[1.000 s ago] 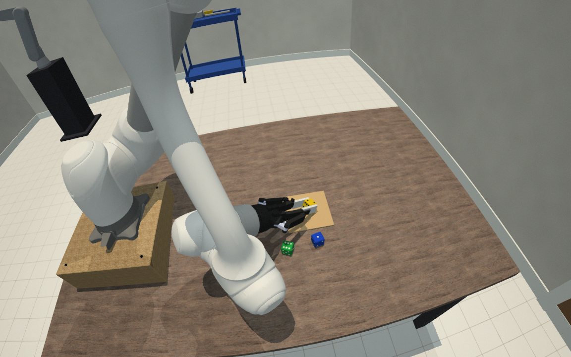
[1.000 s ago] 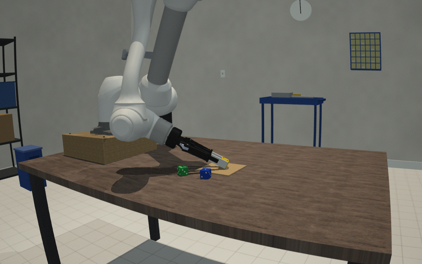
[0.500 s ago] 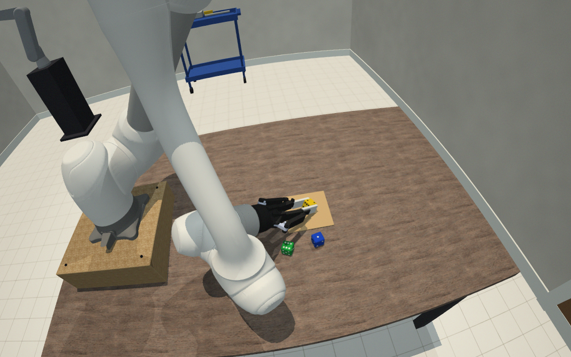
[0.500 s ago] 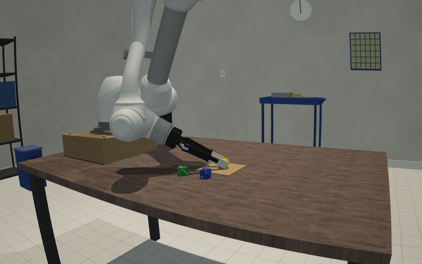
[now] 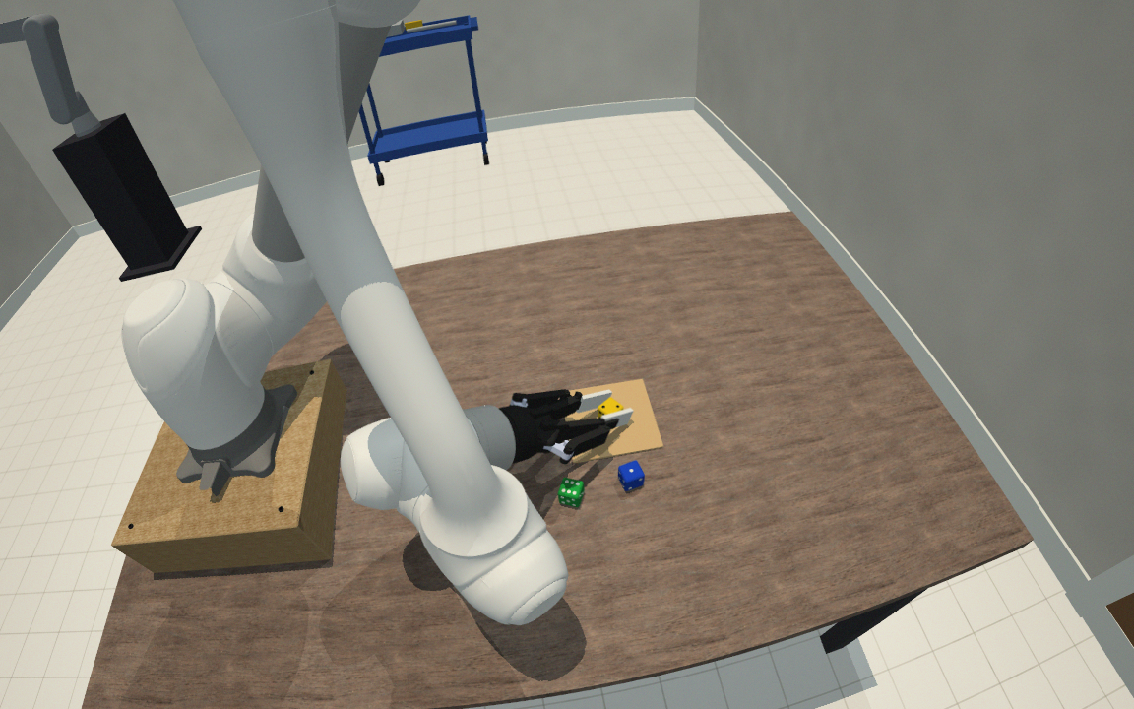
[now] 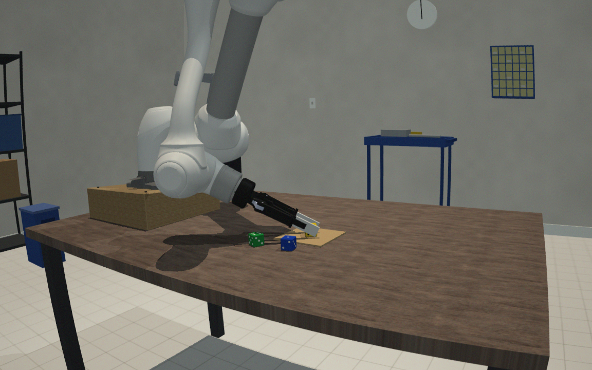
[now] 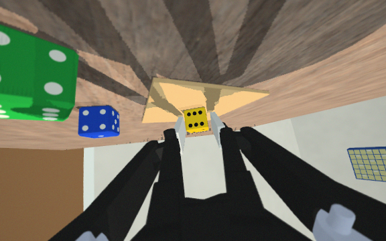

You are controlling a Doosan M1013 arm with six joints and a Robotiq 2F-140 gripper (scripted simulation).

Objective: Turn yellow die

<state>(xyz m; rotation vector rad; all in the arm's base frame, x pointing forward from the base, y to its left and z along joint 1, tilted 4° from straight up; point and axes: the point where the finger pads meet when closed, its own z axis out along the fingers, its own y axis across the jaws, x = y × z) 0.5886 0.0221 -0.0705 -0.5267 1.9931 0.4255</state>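
"What's the brown wooden table [image 5: 747, 353] [image 6: 381, 276] carrying?"

"A thin tan mat [image 5: 644, 431] [image 6: 330, 237] [image 7: 233, 102], lying flat."

"And near it?"

"A green die [image 5: 571, 491] [image 6: 256, 239] [image 7: 25, 67] and a blue die [image 5: 631, 476] [image 6: 288, 242] [image 7: 97, 121], apart, directly on the wood."

"Anything bigger?"

"A wooden box [image 5: 227, 550] [image 6: 118, 209], well apart from the mat."

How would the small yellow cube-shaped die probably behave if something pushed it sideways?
The yellow die would probably slide rather than roll, given its flat faces. A harder, higher push might tip it onto another face, its sides being about equal. It looks rigid, so denting seems unlikely.
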